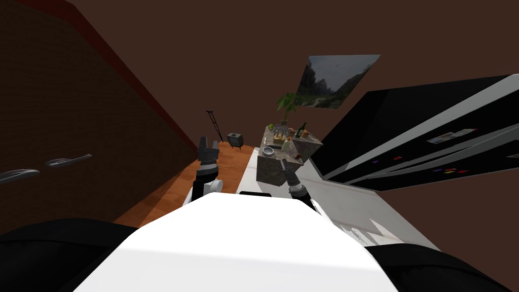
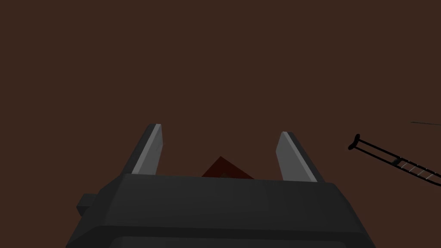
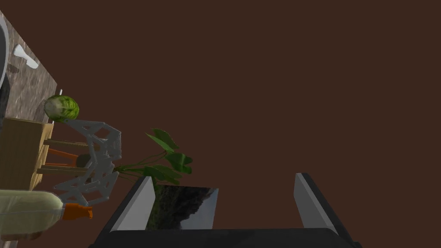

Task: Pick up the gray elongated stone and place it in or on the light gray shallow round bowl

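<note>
A marble-patterned counter (image 1: 271,170) stands just ahead of me, crowded with small things. A light grey shallow round bowl (image 1: 268,150) sits near its front left part. The other items are too small in the head view to tell the stone apart. My right gripper (image 1: 285,166) (image 3: 224,189) hangs open and empty at the counter's front edge, pointing across it. Beside it are a bottle with an orange cap (image 3: 34,213), a white lattice basket (image 3: 92,159), a wooden crate (image 3: 21,155) and a green cabbage (image 3: 61,107). My left gripper (image 1: 208,144) (image 2: 220,137) is raised left of the counter, open and empty.
A black fridge (image 1: 431,147) runs along the right. A potted plant (image 1: 285,104) and a dark bottle (image 1: 302,130) stand at the counter's far end. A small television (image 1: 235,138) and a crutch (image 1: 214,124) stand by the far wall, on the orange floor (image 1: 223,165).
</note>
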Robot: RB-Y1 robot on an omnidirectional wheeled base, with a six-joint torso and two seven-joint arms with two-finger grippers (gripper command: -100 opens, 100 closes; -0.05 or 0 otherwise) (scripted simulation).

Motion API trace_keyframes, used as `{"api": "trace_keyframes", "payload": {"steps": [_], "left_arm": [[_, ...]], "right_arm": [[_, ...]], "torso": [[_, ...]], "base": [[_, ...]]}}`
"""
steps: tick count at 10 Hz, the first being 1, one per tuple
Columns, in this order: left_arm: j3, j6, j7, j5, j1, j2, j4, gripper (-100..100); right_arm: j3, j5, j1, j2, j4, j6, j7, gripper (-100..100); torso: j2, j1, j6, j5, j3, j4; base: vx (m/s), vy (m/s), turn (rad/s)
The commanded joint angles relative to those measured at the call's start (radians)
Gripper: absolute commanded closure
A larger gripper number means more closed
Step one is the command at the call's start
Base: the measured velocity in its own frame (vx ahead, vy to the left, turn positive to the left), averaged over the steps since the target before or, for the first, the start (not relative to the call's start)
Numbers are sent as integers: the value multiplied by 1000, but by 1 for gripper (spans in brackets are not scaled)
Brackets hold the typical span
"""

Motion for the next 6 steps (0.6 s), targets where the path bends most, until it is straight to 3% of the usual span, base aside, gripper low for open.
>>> {"api": "trace_keyframes", "payload": {"steps": [1,6], "left_arm": [[0,0,0,0,0,0,0,0],[0,0,0,0,0,0,0,0]], "right_arm": [[14,11,6,-34,4,15,9,-100],[71,75,20,-186,102,50,45,-100]], "torso": [[0,0,0,0,0,0],[-2,0,0,0,-1,0]], "base": [[-21,86,-18],[-3,91,-15]]}}
